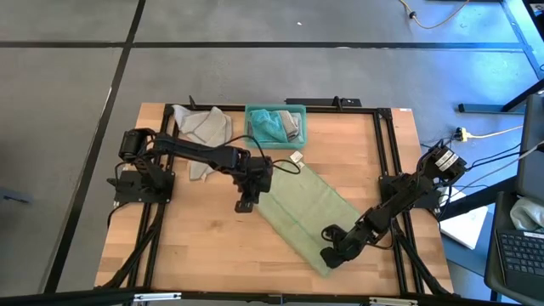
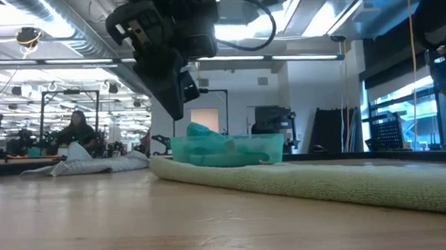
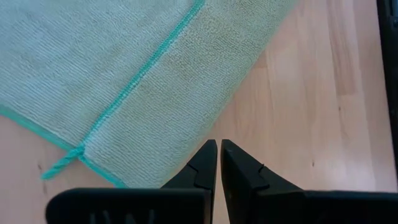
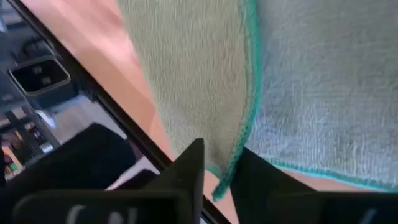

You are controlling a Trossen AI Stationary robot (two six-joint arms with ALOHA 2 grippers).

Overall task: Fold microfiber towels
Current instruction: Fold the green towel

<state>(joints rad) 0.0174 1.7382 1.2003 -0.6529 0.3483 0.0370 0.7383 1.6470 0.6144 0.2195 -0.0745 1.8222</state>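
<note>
A pale green microfiber towel (image 1: pixel 306 208) with teal stitching lies folded in a long strip, slanting across the middle of the table. My right gripper (image 1: pixel 327 257) is at the strip's near end and closing on it. My left gripper (image 1: pixel 246 204) hangs shut above the wood by the strip's left edge. In the left wrist view its fingertips (image 3: pixel 217 148) stand just off the towel's edge (image 3: pixel 186 134). In the low view it (image 2: pixel 172 97) is clear of the table. A grey towel (image 1: pixel 202 127) lies crumpled at the far left. My right gripper is closing on the teal-stitched edge (image 4: pixel 231 163) at the near corner of the pale green towel between its two fingers. It comes slanting down from the table's near right side. One layer or several, I cannot tell. The towel lies on the table.
A teal plastic bin (image 1: pixel 303 109) with more cloths in it stands at the far middle edge, just beyond the towel's far end, where a small white tag (image 1: pixel 297 157) shows. Black frame rails (image 1: pixel 393 170) run along the table's sides. Bare wood lies at the near left.
</note>
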